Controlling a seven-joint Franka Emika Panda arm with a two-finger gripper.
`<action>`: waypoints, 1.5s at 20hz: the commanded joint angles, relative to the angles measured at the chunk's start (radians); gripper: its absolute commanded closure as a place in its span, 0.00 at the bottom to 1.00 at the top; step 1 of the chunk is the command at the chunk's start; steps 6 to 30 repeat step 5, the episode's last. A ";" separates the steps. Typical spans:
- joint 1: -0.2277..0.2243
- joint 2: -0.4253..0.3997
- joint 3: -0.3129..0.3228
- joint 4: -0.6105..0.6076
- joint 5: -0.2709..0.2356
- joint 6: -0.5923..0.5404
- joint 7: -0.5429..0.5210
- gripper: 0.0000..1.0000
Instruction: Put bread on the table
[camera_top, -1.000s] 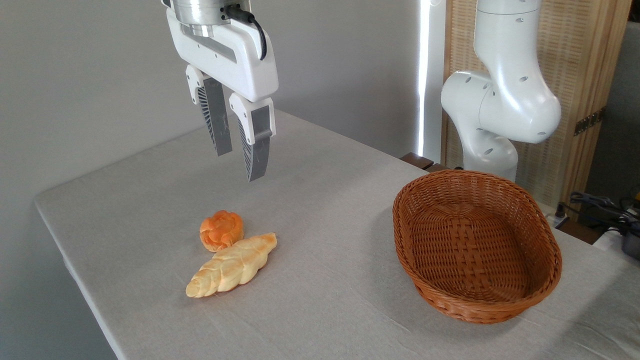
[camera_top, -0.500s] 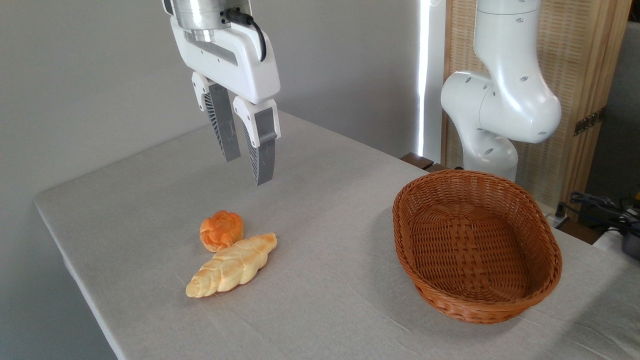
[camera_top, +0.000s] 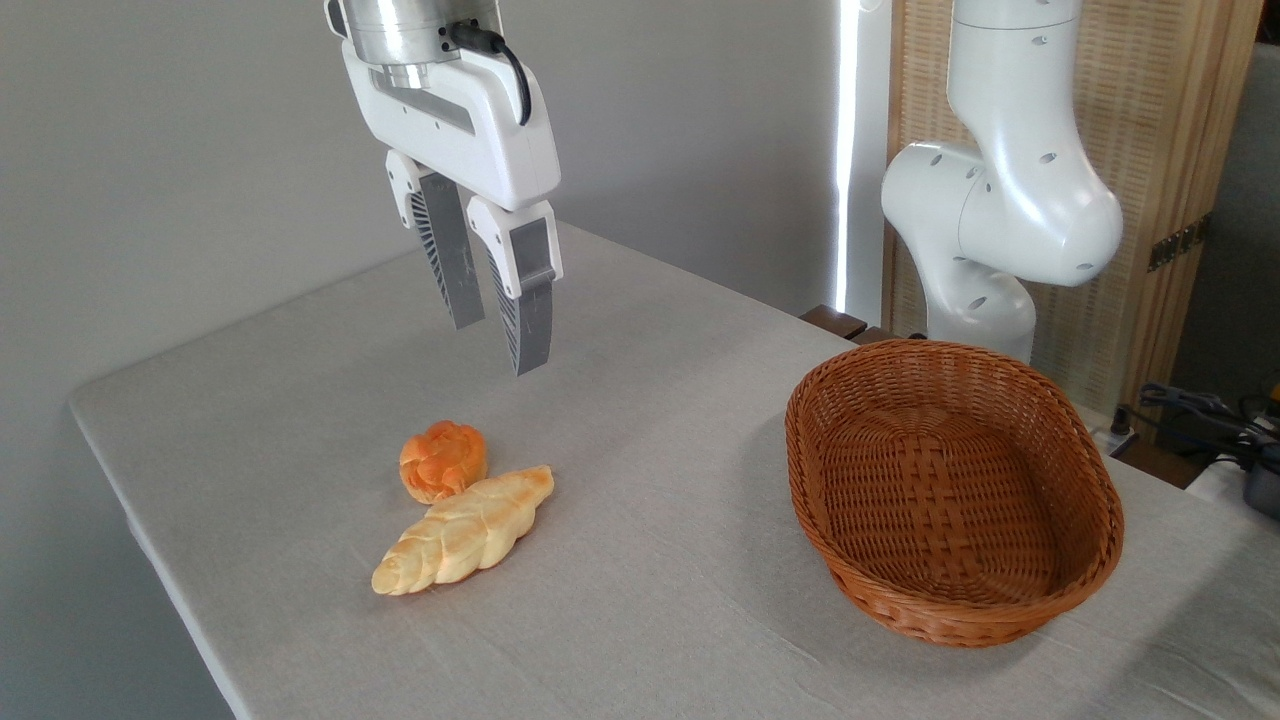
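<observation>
The bread (camera_top: 463, 531), a pale golden braided loaf, lies flat on the grey cloth table (camera_top: 650, 420) at front left. Its back side touches a small round orange bun (camera_top: 443, 460). My gripper (camera_top: 497, 347) hangs well above the table, behind and slightly right of the bun. Its two grey fingers (camera_top: 528, 325) point down with a gap between them, open and holding nothing.
An empty brown wicker basket (camera_top: 950, 490) stands on the right side of the table. The arm's white base (camera_top: 1000, 200) rises behind it. Cables (camera_top: 1210, 410) lie off the table at the far right. The table's left edge runs close to the bread.
The gripper has drifted a little to the right and slightly lower over the second. Its fingers stay open. The bread, bun and basket have not moved.
</observation>
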 joint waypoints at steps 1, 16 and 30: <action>0.011 -0.007 -0.002 -0.013 -0.005 -0.015 -0.005 0.00; 0.014 -0.007 0.001 -0.013 -0.002 -0.015 -0.002 0.00; 0.014 -0.007 0.001 -0.013 -0.002 -0.015 -0.002 0.00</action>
